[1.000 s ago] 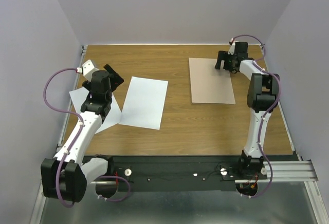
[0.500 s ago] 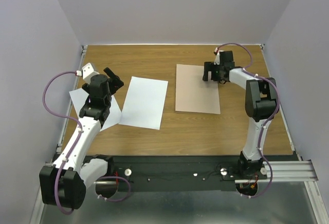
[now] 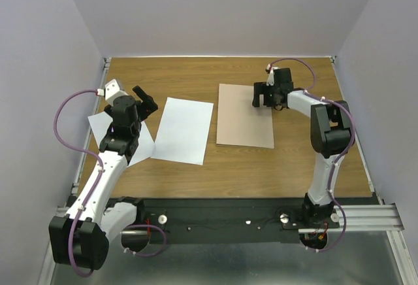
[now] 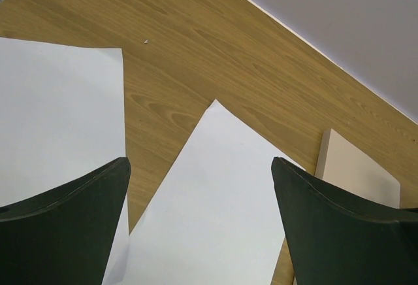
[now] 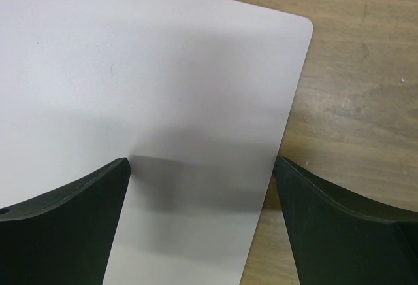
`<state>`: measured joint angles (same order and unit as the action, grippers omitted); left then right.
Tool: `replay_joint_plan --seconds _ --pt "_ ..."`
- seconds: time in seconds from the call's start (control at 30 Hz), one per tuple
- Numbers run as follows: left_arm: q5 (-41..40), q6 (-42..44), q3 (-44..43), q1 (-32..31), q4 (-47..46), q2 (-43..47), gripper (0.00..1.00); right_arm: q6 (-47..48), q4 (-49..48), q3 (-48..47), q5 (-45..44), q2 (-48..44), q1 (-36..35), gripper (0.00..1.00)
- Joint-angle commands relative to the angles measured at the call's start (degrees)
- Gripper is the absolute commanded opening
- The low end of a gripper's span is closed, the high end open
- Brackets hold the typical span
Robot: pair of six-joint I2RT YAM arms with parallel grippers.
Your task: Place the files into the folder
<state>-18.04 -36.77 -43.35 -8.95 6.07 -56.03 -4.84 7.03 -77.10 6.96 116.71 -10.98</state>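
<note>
Since the earlier frames we see the folder (image 3: 243,118) slid leftward across the table (image 3: 294,161), the right gripper (image 3: 264,94) travelling with it. It now lies flat near the centre, just right of the files (image 3: 184,130): one sheet beside it, the other further left, partly under the left arm. Right gripper jaws stand spread wide over the folder's far right corner, clasping nothing. The left gripper (image 3: 145,99) hovers, equally wide and empty, above the sheets' far ends.
</note>
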Motion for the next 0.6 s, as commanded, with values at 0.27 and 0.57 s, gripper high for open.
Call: replay_joint_plan --seconds 0.27,0.57 --pt "8.55 6.27 -4.0 -1.24 -5.71 -1.53 0.99 -2.35 0.27 -3.32 -3.7 -1.71 -0.88 1.0" --pt "6.52 31.21 -34.91 -18.9 -10.37 -17.61 0.98 -17.89 0.36 7.21 -25.99 -27.47 -0.88 1.0"
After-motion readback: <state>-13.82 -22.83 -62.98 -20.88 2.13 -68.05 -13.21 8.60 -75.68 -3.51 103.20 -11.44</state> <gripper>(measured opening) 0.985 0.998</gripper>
